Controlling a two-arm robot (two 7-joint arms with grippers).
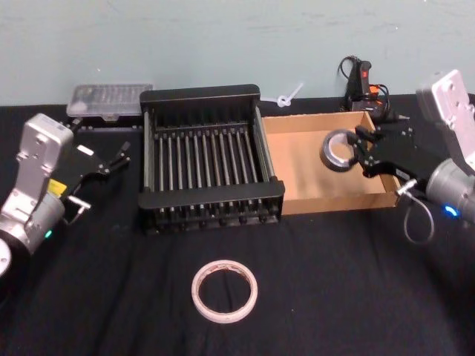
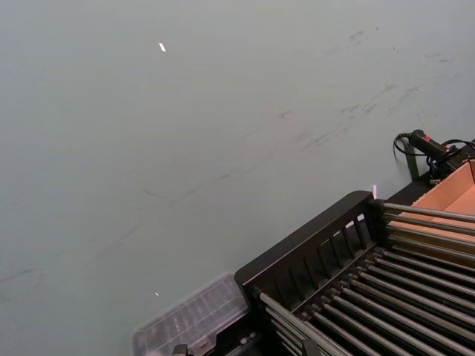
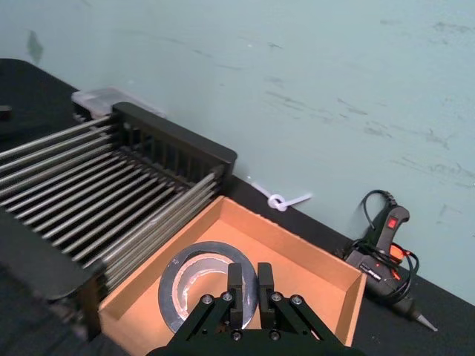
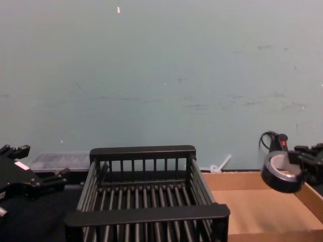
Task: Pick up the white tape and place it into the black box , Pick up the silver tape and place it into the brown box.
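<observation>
The silver tape (image 1: 338, 150) hangs above the brown box (image 1: 306, 180), well clear of its floor in the chest view. My right gripper (image 1: 359, 152) is shut on the roll's rim. In the right wrist view the gripper (image 3: 245, 280) pinches the near wall of the silver tape (image 3: 194, 282) over the brown box (image 3: 297, 256). From the chest the silver tape (image 4: 279, 173) shows at the far right. The white tape (image 1: 225, 291) lies flat on the black table, in front of the black box (image 1: 210, 199). My left gripper (image 1: 113, 159) is parked open left of the black box.
A clear lidded container (image 1: 110, 100) sits behind the black box at the back left. A glue gun (image 1: 364, 81) and a white zip tie (image 1: 289, 95) lie behind the brown box by the wall. The black box is empty.
</observation>
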